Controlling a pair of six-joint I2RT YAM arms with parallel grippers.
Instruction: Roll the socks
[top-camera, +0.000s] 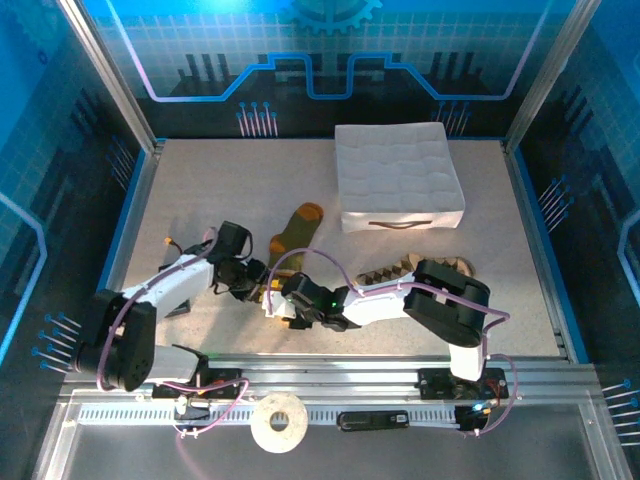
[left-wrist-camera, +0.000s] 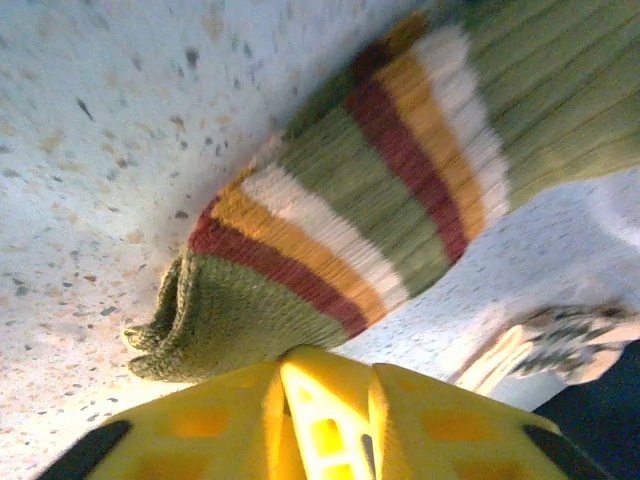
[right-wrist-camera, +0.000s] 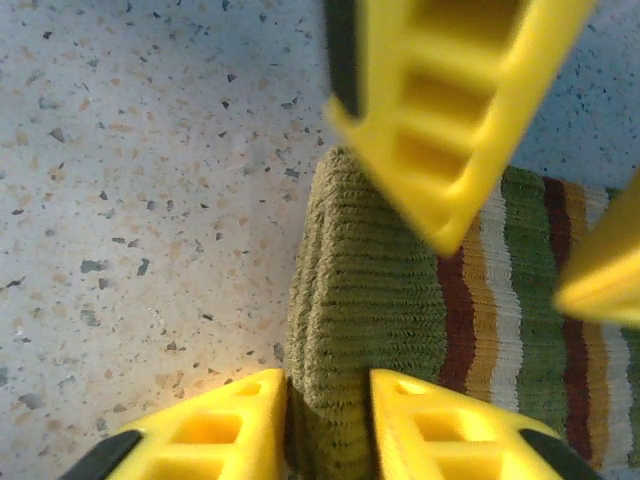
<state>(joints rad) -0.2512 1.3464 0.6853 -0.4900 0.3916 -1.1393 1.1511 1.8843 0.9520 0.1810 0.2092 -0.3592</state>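
Yellow fingers (right-wrist-camera: 200, 440) of my right gripper (right-wrist-camera: 328, 395) pinch the folded cuff of the olive-green sock (right-wrist-camera: 370, 270), which lies on the speckled table (right-wrist-camera: 130, 200) between both arms. My left gripper (top-camera: 258, 282) hovers just over the sock's striped band, jaws apparently parted, though blur leaves me unsure. I see the argyle sock (top-camera: 395, 270) partly beneath my right arm, near the white box (top-camera: 398, 178).

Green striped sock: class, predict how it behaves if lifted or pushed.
The green striped sock is probably floppy: its ribbed knit folds over at the cuff. Pushed, it would likely bunch rather than slide, lying limp on the table.
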